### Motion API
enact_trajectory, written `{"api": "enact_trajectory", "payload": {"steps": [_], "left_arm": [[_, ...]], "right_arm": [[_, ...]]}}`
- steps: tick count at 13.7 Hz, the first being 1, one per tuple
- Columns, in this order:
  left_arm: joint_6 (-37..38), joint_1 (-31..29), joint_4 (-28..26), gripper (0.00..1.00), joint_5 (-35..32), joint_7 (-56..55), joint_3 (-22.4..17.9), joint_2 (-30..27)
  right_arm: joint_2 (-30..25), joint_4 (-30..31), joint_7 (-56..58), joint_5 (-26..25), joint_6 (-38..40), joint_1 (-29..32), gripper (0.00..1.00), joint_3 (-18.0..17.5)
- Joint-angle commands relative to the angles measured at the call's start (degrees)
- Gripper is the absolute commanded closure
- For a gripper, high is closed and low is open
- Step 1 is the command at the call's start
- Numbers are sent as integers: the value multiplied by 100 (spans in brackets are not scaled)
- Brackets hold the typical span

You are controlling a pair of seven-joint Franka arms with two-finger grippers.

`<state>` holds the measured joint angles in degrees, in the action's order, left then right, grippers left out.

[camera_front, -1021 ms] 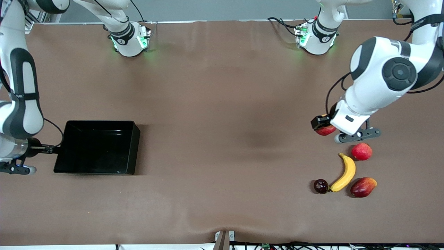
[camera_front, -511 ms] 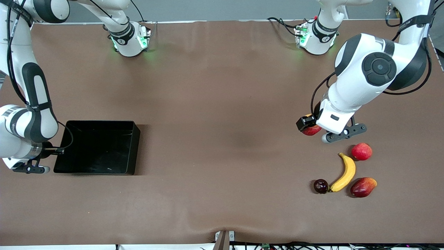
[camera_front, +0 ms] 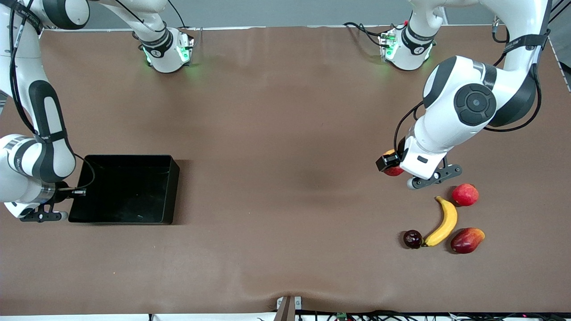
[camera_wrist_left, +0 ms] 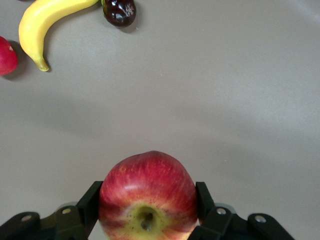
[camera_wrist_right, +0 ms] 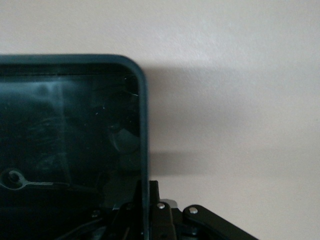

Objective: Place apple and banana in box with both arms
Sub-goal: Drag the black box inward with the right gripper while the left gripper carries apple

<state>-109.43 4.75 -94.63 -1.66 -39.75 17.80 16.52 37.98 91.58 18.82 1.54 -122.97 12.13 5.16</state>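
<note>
My left gripper [camera_front: 389, 164] is shut on the apple [camera_front: 393, 170], red with yellow streaks, and holds it above the table, beside the fruit group. In the left wrist view the apple [camera_wrist_left: 148, 197] sits between both fingers [camera_wrist_left: 90, 202]. The banana [camera_front: 441, 223] lies on the table toward the left arm's end and also shows in the left wrist view [camera_wrist_left: 45, 20]. The black box [camera_front: 120, 191] lies toward the right arm's end. My right gripper [camera_front: 73, 192] is shut on the box's end wall [camera_wrist_right: 143, 130].
A pinkish-red round fruit [camera_front: 465, 194] lies by the banana's upper tip. A red-orange mango-like fruit [camera_front: 466, 240] and a dark plum [camera_front: 412, 239] lie either side of its lower tip. Brown table stretches between the fruit and the box.
My left gripper has carried the apple toward the right arm's end of the table, away from the other fruit. My right arm's wrist shifted at first and has now gripped the box's wall.
</note>
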Motion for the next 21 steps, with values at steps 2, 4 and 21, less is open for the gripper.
{"api": "enact_trajectory", "payload": {"steps": [2, 4, 21], "left_arm": [[141, 96, 129, 100, -97, -120, 13, 9], [141, 114, 129, 100, -97, -190, 22, 26], [317, 1229, 94, 100, -106, -1825, 13, 412]], "right_arm": [[-536, -105, -70, 65, 395, -271, 100, -312], [-590, -315, -578, 65, 528, -718, 100, -462], [1017, -1546, -6037, 927, -726, -5307, 100, -445]]}}
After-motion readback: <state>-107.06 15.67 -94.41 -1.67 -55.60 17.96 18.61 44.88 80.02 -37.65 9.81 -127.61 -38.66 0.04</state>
